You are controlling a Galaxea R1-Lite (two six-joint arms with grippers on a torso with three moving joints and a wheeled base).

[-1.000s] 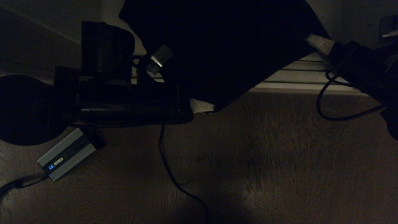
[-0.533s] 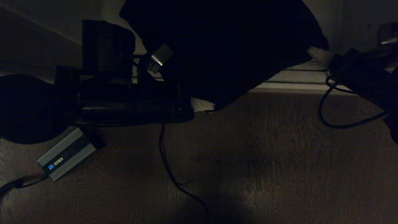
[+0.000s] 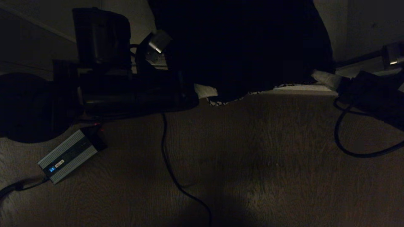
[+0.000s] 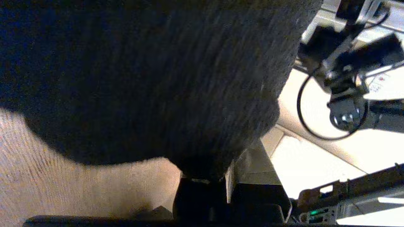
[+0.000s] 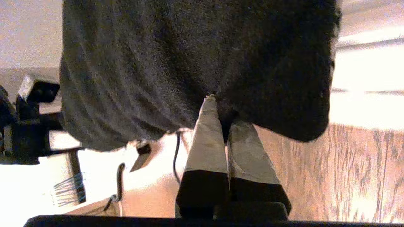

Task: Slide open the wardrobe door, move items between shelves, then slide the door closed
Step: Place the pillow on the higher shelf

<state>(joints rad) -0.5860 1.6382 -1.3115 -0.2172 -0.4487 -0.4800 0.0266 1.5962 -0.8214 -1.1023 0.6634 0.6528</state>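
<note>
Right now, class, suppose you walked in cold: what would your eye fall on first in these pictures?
A big black cloth hangs across the top middle, above the wood floor. The left pincer and right pincer each pinch a lower corner. A grey power brick glows at lower left.

The left arm reaches in level across the middle left of the head view, and the left gripper [image 3: 205,91] is pinched closed near frame centre. The right arm enters from the right edge, its right gripper [image 5: 221,110] likewise clamped tight, the pale fingers [image 5: 206,135] pressed together.
</note>
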